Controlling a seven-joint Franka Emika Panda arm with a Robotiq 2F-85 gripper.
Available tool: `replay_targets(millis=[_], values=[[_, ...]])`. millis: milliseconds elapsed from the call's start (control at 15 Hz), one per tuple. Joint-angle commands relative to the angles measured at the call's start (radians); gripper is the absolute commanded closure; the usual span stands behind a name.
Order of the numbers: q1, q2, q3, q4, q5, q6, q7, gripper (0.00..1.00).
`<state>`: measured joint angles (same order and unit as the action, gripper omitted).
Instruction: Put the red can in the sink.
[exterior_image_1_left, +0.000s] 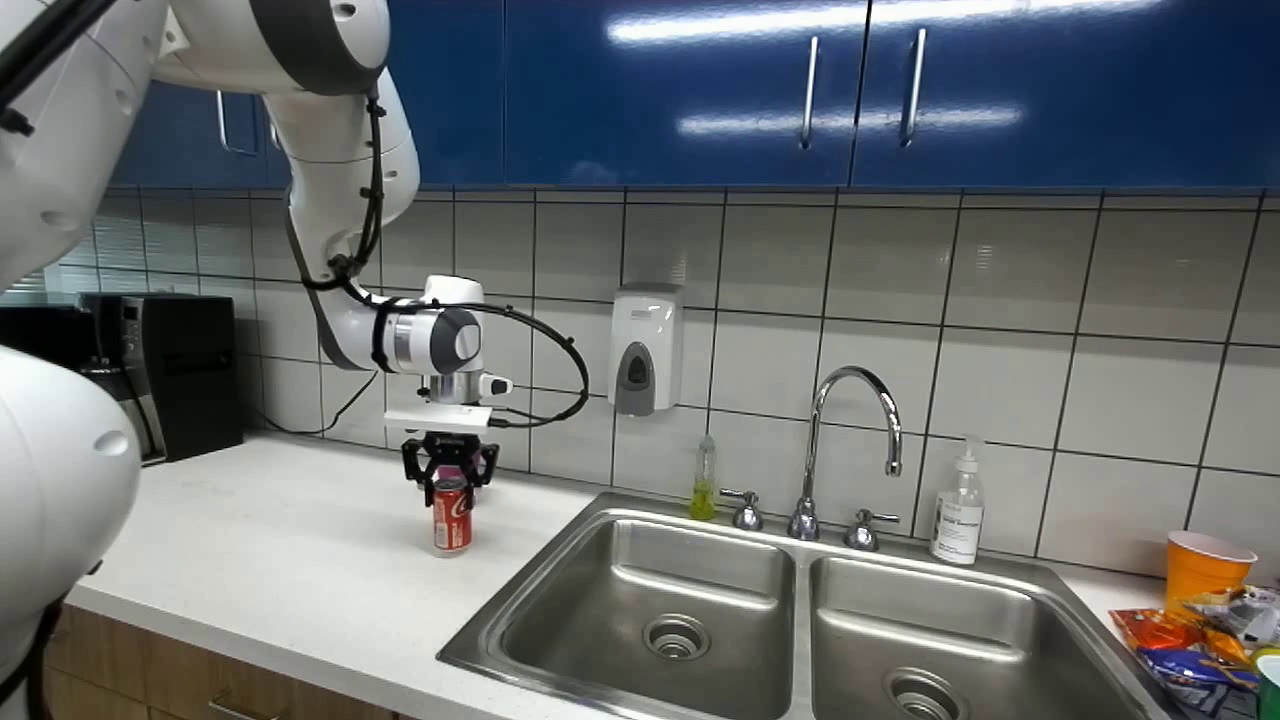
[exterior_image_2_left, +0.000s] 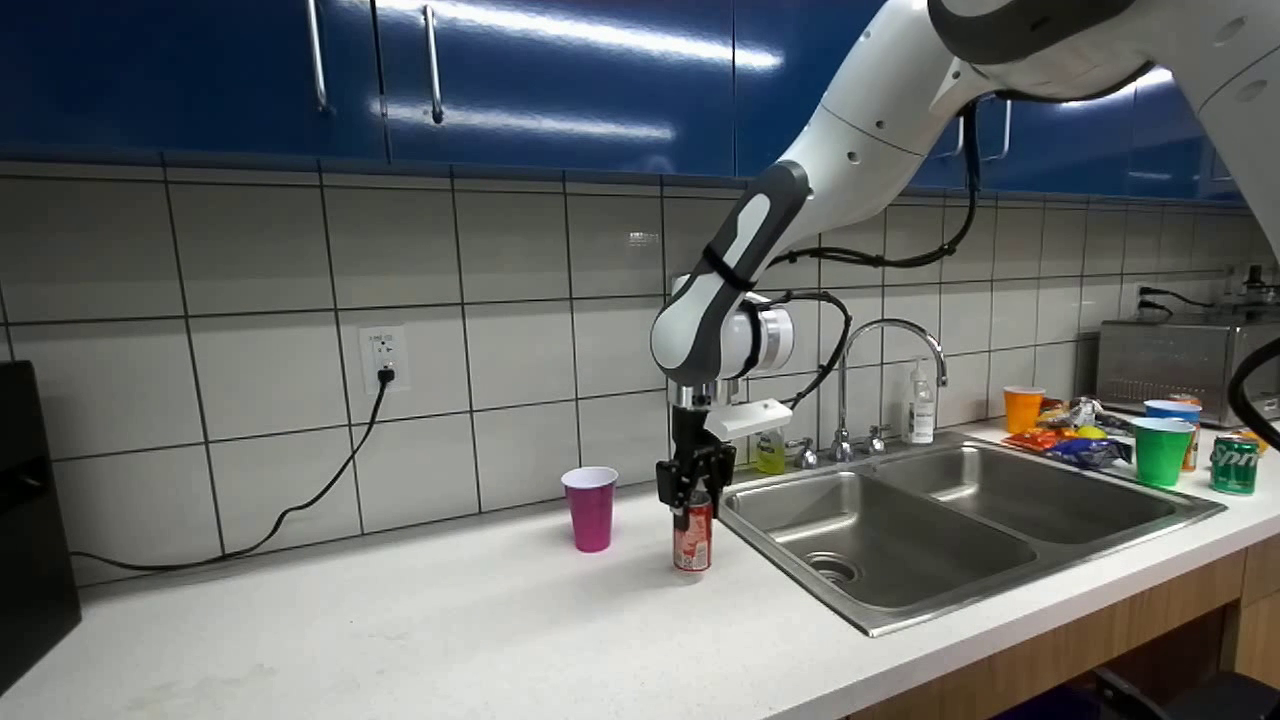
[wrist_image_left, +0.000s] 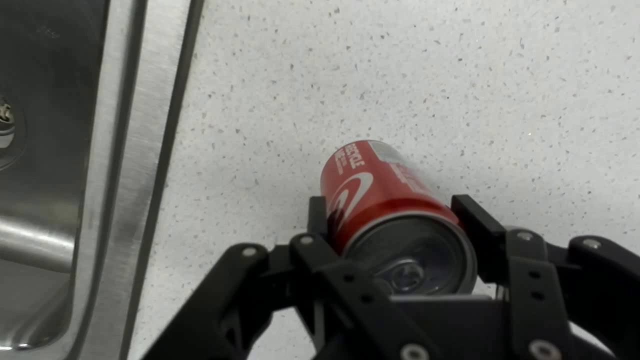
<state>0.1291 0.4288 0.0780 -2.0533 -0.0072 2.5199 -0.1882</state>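
The red can stands upright at the counter, left of the sink in an exterior view. My gripper is shut on it near its silvery top, with a black finger on each side. In the wrist view the red can leans across the picture, its lid towards the camera and partly covered by the gripper's body. Also in an exterior view, the gripper points straight down over the can. Whether the can's base touches the counter, I cannot tell. The sink's rim runs along the wrist view's left side.
A pink cup stands close to the can by the wall. Behind the basins rise a chrome faucet, a dish soap bottle and a pump bottle. Cups and snack bags crowd the sink's far side.
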Motion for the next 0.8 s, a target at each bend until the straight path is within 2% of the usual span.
replay_targets(millis=[0,733], values=[[-0.012,-0.038,0.005,0.008,-0.028,-0.029,0.02,0.61],[-0.011,-0.079,0.006,0.004,-0.031,-0.031,0.023,0.61]])
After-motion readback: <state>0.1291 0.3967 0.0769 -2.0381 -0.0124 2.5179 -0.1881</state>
